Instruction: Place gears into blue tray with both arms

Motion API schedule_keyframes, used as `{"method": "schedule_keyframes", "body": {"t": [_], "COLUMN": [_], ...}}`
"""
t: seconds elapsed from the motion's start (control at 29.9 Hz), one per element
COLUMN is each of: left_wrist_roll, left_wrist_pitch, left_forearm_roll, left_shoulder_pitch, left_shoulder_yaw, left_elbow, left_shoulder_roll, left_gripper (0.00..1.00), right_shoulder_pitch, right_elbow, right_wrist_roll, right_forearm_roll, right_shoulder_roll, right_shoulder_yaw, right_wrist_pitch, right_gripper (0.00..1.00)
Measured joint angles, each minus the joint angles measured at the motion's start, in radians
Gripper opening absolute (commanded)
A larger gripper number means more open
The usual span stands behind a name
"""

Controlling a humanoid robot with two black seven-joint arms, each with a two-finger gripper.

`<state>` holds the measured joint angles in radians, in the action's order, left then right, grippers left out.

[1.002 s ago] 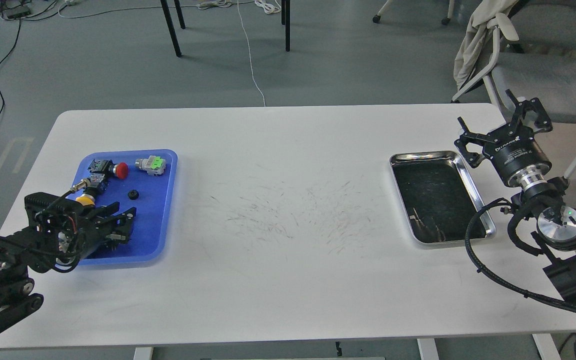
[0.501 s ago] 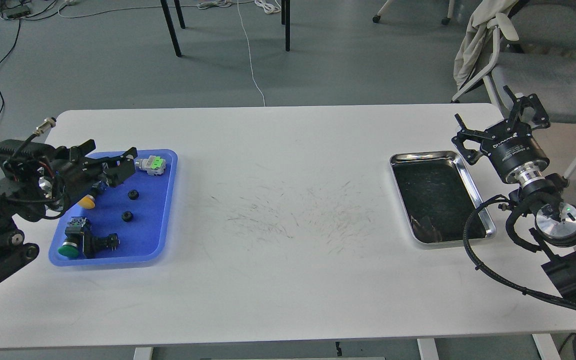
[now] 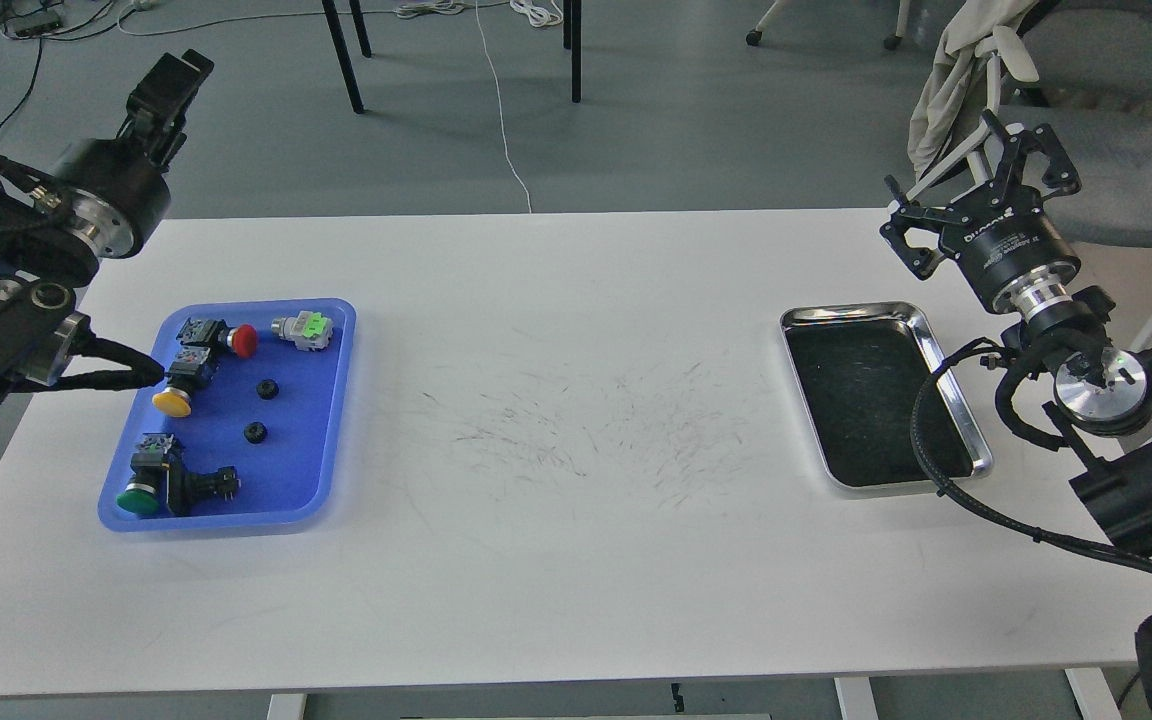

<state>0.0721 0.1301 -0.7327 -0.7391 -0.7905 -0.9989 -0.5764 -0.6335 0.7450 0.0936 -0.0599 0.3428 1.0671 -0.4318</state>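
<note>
The blue tray (image 3: 311, 440) lies on the left of the white table. Two small black gears sit in it, apart from each other: one (image 3: 267, 388) near the middle, the other (image 3: 255, 432) just below it. My left gripper (image 3: 172, 84) is raised beyond the table's far left corner, well clear of the tray. It shows only as a dark block, so its fingers cannot be told apart. My right gripper (image 3: 976, 172) hovers past the table's far right edge, open, with nothing in its spread claws.
Push-button switches with red (image 3: 242, 341), yellow (image 3: 172, 402) and green (image 3: 137, 499) caps, and a grey-green one (image 3: 302, 328), share the blue tray. A steel tray (image 3: 851, 309) with a black lining sits at the right. Chairs stand behind the table.
My left arm has lifted off the blue tray and swung up and back to the far left, uncovering the second gear and the switches. My right gripper has risen slightly away from the steel tray.
</note>
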Motion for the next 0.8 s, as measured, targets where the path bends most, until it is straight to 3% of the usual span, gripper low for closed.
{"method": "schedule_keyframes", "body": {"t": [0.23,0.37,0.53,0.7,0.8], "left_wrist_roll": [0.124,0.177,0.214,0.222,0.230], "left_wrist_pitch": [-0.119,-0.226,-0.321,-0.328,-0.328], "left_forearm_roll": [0.253,0.409,0.498,0.520,0.522], "left_shoulder_pitch": [-0.022,-0.019,-0.011,-0.021,-0.053], "left_shoulder_yaw": [-0.020,-0.023,-0.024,-0.026,-0.027], "left_elbow": [0.232,0.280,0.281,0.310,0.388], "left_shoulder_roll": [0.140,0.166,0.203,0.255,0.305], "left_gripper": [0.98,0.98,0.98,0.98,0.98], "right_shoulder_pitch": [-0.010,-0.012,-0.002,0.009,0.016], "right_elbow": [-0.012,-0.011,-0.002,0.000,0.004], "right_wrist_roll": [0.013,0.014,0.015,0.015,0.016], "right_forearm_roll": [0.001,0.001,-0.001,-0.002,-0.002], "right_shoulder_roll": [-0.019,-0.021,-0.023,-0.021,-0.021], "right_shoulder_yaw": [0.010,0.013,0.014,0.011,0.007], "right_wrist_pitch": [0.004,0.027,0.062,0.064,0.061], "right_gripper": [0.99,0.99,0.99,0.99,0.99]}}
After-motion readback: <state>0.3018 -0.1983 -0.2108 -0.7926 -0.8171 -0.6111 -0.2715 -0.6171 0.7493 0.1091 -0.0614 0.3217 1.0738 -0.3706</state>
